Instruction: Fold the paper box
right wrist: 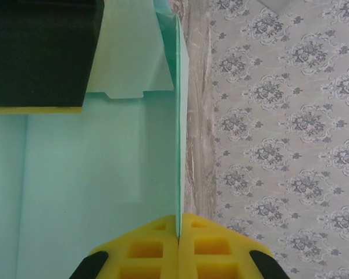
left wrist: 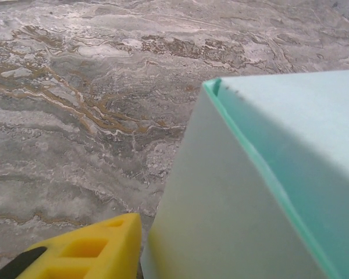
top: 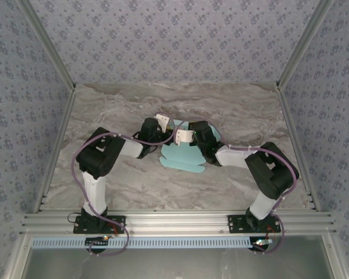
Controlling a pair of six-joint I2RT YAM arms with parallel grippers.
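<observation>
Overhead rear view of whole table [top: 232, 110]; both wrist views close against the paper box [left wrist: 238, 221].

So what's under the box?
The box lies on the marble table, which shows all round it. Straight underneath can't be seen: the card covers it.

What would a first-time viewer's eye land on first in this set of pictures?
The pale cyan paper box sits at the middle of the marble table, hemmed in from both sides. In the right wrist view, the right end effector pinches a raised wall of the card edge-on between yellow fingers. The left end effector is at the box's left side, one yellow finger beside an upright wall.
</observation>
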